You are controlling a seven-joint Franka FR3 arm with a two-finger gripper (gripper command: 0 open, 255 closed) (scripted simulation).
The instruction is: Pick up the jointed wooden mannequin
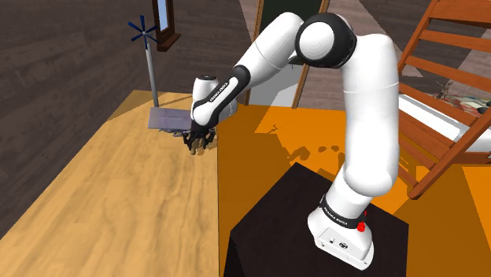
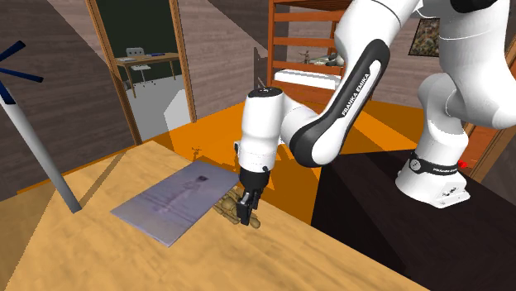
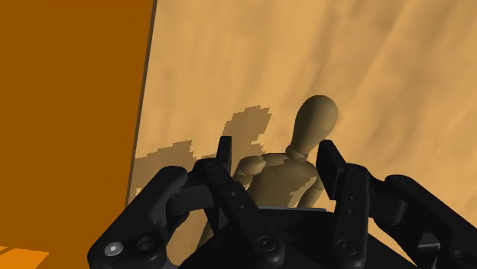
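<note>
The end effector [image 3: 277,157] is seen clamped on the wooden mannequin [image 3: 313,122]: both black fingers [image 3: 224,157] are pressed vs. the sides of its torso, w/ the head left sticking out beyond the tips. In the second exterior view the end effector [image 2: 246,211] is pointed straight down and the wooden mannequin [image 2: 225,204] is found low at the surface [image 2: 347,256], just beside a flat grey sheet [image 2: 174,198]. Whether it is raised off the surface cannot be told. A grey pole [image 1: 151,71] w/ blue blades is set at the sheet's far end. The orange floor [image 1: 260,157] is seen next to the surface's edge, near the mannequin.
</note>
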